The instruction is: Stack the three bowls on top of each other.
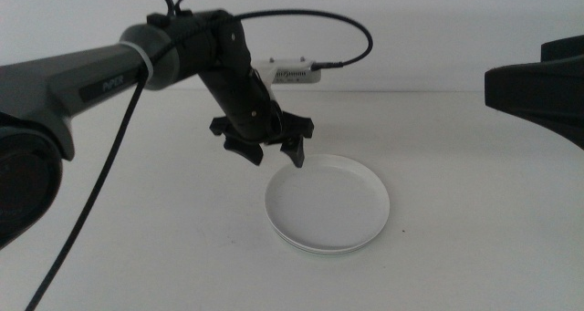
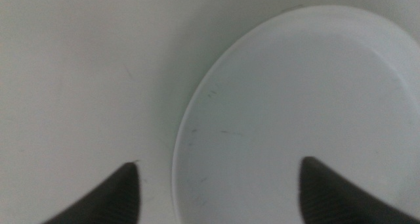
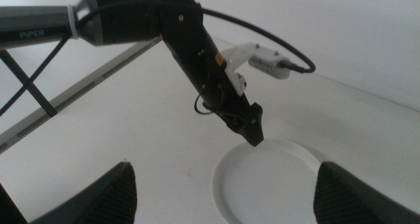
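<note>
The white bowl (image 1: 327, 202) lies on top of a stack at the table's middle. Thin rims of bowls beneath it (image 1: 319, 249) show at the stack's near edge; I cannot tell their colours, so the mint green and grey bowls are not told apart. My left gripper (image 1: 270, 152) hangs open and empty just above the stack's far left rim. In the left wrist view its jaws (image 2: 223, 191) straddle the white bowl's (image 2: 302, 106) rim without touching it. My right gripper (image 3: 230, 198) is open and empty, held back at the right, looking at the bowl (image 3: 269, 178).
The left arm (image 1: 100, 78) reaches in from the left with a white camera box (image 1: 290, 71) and a looping black cable (image 1: 91, 211). The right arm's dark body (image 1: 538, 83) sits at the right edge. Bare white table (image 1: 456, 256) surrounds the stack.
</note>
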### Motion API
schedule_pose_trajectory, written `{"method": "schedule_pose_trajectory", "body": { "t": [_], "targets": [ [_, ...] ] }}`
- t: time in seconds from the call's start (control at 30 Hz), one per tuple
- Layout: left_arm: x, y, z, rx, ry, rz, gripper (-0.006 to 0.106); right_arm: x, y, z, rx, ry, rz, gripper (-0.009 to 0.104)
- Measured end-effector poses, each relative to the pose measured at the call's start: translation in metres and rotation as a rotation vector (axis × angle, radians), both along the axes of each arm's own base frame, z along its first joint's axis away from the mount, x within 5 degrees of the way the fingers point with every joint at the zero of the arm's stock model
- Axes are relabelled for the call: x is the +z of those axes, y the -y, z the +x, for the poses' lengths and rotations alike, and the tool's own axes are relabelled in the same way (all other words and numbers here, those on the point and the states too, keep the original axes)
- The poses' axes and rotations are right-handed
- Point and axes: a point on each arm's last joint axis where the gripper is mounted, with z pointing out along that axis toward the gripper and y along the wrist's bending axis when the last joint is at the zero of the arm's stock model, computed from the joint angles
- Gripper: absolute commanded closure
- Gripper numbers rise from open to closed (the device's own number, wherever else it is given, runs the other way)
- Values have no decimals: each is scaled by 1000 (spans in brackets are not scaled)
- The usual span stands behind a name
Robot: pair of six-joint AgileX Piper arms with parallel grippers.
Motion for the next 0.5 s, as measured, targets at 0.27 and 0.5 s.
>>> {"method": "schedule_pose_trajectory", "body": {
  "t": [0.27,0.5],
  "targets": [
    [62,-26,-4,52,133,170,7,0,0,0,0,0,0,2],
    [156,-93,-43,198,354,159,7,0,0,0,0,0,0,2]
  ]
}}
